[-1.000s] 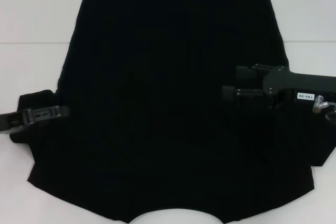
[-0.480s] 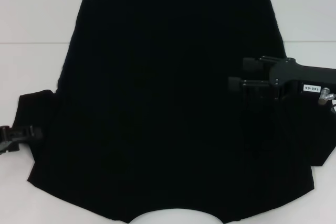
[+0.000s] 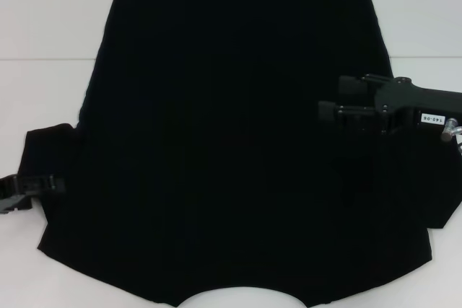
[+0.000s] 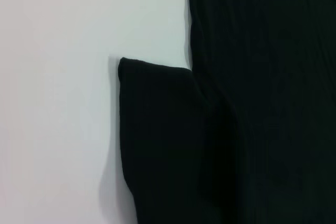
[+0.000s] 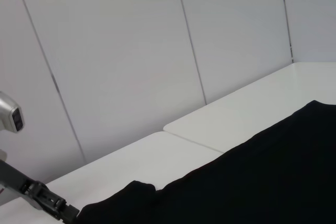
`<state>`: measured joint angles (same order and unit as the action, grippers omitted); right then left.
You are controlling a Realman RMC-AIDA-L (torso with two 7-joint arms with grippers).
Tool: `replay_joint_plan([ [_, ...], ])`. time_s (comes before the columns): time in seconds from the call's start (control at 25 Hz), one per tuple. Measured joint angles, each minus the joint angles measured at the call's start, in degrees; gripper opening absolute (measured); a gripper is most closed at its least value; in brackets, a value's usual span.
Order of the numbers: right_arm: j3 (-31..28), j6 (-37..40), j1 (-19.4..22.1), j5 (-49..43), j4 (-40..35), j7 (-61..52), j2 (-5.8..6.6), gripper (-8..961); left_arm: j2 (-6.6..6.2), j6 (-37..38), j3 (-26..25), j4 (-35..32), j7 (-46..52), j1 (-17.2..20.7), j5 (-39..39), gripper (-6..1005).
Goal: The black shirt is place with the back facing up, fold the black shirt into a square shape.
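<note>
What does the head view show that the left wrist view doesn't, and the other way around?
Only the head view shows the whole spread black shirt, the right gripper over its right side, and the left gripper at the left sleeve's edge. The left wrist view adds nothing of its own except a close look at the sleeve corner lying flat on the table, with no jaws in frame. Both show the left sleeve against the white table.
</note>
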<state>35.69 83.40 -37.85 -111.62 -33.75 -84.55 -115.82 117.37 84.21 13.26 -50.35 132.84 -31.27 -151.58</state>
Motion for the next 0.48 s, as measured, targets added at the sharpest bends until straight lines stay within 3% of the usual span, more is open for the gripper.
replay_joint_plan([
  [0.48,-0.28,0.45,0.39,0.48,-0.17,-0.21,-0.01,894,-0.72,-4.77,0.55,2.26,-0.14,-1.83,-1.75,800],
])
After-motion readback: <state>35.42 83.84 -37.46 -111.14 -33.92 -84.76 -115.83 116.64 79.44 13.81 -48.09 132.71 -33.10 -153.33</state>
